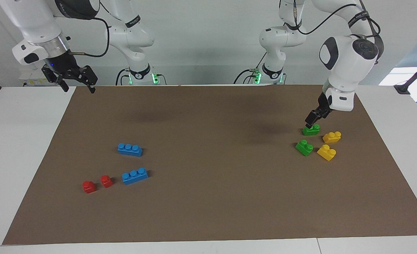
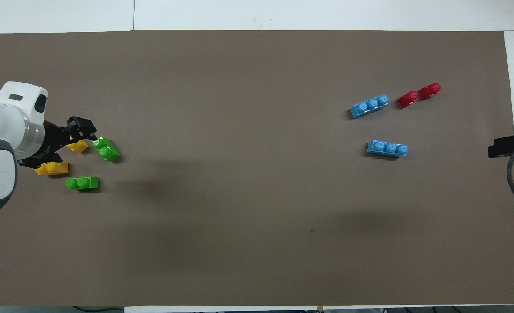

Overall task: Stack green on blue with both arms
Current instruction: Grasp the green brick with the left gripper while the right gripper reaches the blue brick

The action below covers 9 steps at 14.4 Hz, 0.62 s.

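Note:
Two green bricks lie toward the left arm's end of the mat: one (image 1: 310,129) (image 2: 82,183) nearer to the robots, the other (image 1: 304,147) (image 2: 106,149) farther. My left gripper (image 1: 312,123) (image 2: 87,132) hangs open, well above this cluster, its tips clear of the bricks. Two blue bricks (image 1: 130,149) (image 1: 134,175) rest toward the right arm's end, showing in the overhead view as the nearer (image 2: 387,148) and the farther (image 2: 369,105). My right gripper (image 1: 78,88) (image 2: 496,150) waits open, raised over the mat's edge at its own end.
Two yellow bricks (image 1: 332,137) (image 1: 326,152) sit right beside the green ones, partly covered by the left hand in the overhead view. Two small red bricks (image 1: 89,186) (image 1: 106,181) lie beside the farther blue brick. The brown mat (image 1: 212,197) covers the table.

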Available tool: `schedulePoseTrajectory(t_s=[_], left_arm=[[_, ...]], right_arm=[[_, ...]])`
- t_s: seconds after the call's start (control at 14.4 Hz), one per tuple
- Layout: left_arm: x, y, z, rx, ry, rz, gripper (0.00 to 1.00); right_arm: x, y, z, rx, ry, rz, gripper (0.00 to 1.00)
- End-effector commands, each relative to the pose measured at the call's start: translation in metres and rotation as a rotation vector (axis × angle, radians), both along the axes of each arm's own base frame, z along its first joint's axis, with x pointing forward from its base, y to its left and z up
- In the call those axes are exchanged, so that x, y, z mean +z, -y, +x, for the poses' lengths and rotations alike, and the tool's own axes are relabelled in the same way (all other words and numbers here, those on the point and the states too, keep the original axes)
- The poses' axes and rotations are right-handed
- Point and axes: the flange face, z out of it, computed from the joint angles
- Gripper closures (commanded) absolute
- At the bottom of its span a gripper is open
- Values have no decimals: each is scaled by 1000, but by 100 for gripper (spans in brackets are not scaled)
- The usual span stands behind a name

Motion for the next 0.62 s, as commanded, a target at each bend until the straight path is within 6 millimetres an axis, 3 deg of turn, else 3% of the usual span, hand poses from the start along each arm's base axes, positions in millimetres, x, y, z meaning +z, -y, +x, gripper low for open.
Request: schedulePoseTrajectory(t_s=[0.0, 0.21, 0.55], left_arm=[[-40, -6, 5, 43, 11, -19, 0], [-67, -19, 13, 66, -4, -24, 0], [-95, -26, 29, 150, 38, -39, 0]], right_arm=[[3, -2, 1, -10, 69, 13, 0], [-8, 1, 19, -60, 72, 11, 0], [-28, -6, 50, -307, 42, 38, 2]])
